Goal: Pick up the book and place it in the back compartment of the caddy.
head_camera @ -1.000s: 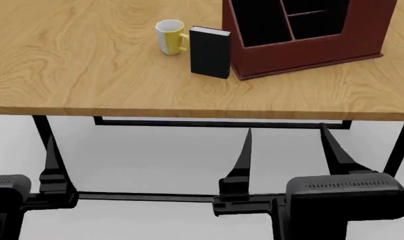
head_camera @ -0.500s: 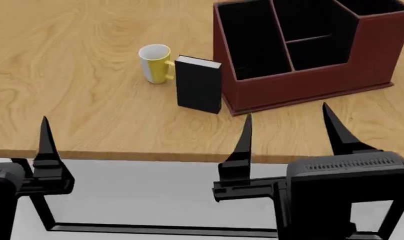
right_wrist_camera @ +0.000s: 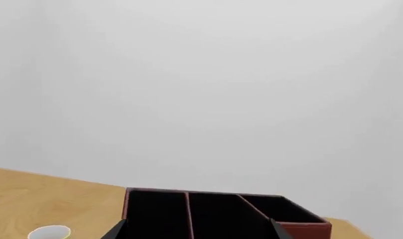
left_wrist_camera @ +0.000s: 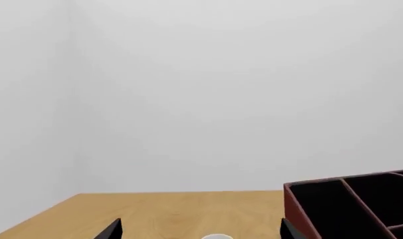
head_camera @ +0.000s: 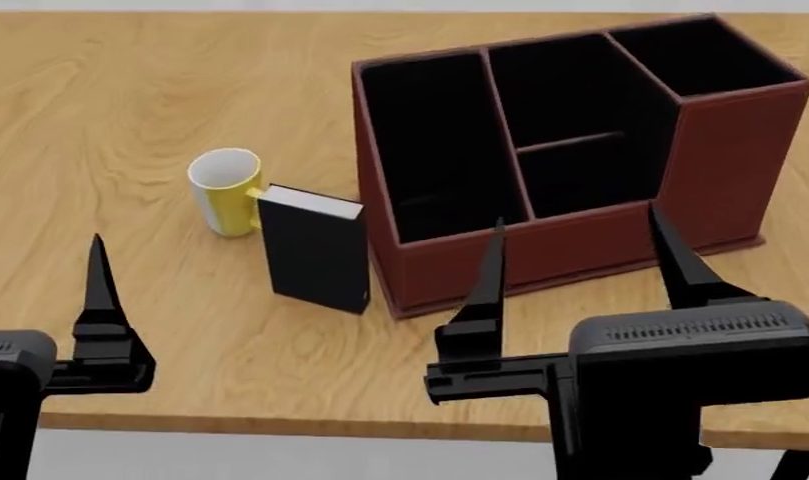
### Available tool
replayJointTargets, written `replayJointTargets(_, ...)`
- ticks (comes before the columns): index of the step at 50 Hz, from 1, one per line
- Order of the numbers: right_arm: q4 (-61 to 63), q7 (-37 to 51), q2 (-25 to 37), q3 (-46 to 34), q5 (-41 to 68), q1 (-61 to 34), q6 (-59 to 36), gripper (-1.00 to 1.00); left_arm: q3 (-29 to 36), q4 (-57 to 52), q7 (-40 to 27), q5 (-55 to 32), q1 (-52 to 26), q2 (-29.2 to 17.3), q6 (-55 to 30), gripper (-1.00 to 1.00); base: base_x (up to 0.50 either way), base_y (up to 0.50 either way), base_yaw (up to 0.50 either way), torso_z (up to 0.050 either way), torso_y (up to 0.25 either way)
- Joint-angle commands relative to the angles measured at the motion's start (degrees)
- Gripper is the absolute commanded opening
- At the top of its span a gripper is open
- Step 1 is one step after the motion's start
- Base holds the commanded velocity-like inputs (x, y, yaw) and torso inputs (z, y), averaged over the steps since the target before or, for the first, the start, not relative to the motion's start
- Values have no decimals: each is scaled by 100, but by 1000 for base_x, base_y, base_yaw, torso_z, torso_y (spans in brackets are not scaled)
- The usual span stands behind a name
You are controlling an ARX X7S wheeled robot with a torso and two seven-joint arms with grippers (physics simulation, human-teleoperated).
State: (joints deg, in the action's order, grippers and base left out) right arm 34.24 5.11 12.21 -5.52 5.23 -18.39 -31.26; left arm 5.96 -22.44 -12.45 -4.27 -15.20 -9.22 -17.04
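Book (head_camera: pixel 313 262) upright beside caddy (head_camera: pixel 578 255), now nearer after view rose; both grippers, right (head_camera: pixel 578 275) and left (head_camera: pixel 97 290), spread open, empty; approach pending.

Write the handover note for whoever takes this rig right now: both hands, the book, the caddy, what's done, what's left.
Left hand: open, empty, at the table's near edge; only one finger shows in the head view.
Right hand: open, empty, in front of the caddy.
Book: upright on the table, between the yellow mug and the caddy's left wall; whether it touches either is unclear.
Back compartment: empty.
Done: nothing grasped.
Left: grip the book, lift it, lower it into the back compartment.
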Motion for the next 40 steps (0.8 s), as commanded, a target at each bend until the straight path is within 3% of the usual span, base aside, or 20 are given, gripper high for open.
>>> replayJointTargets(1,349,130,-68,27,-171,-6,-279,100,-114,-3,171,-162,-47,41,-102,100,465,-297,0,0,10)
replayJointTargets(10,693,425,-35,-15,-445,12,-470,100,-104,-94,136,-222,-35,2,-121,100,108,-42,0,0,1)
replayJointTargets(40,749,482,97,-186,-447,8,-533,100,30,-93,5,-245,-21,-115,-82,100,0,0,500,0,0)
